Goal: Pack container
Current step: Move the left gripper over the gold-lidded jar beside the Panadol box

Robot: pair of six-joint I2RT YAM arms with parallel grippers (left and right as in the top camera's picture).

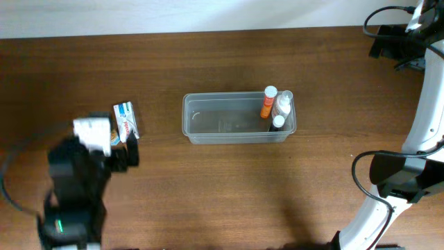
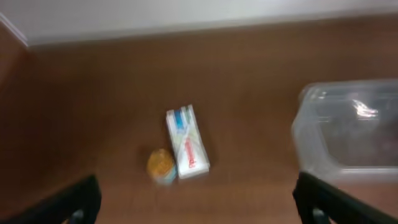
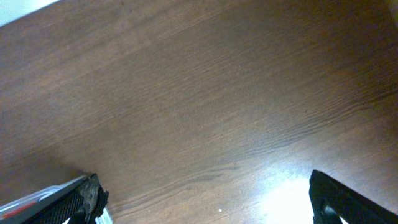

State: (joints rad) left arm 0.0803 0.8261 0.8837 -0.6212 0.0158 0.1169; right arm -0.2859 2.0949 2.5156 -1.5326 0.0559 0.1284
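While the left pincer [image 2: 196,200] hangs spread wide at the near left of the desk [image 1: 208,201], beside a white-and-blue box [image 1: 126,119], the container [image 1: 189,119], a clear rimmed tub with rounded corners, sits mid-desk with three bottles [image 1: 277,105] clustered at its right end, and the right pincer [image 3: 205,198], likewise spread, hovers over brown wood far right.

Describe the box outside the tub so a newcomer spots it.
From the clear container in the middle of the table, look left. The box lies flat there, beside a small round yellow item. It alone is rectangular, white with blue and red print.
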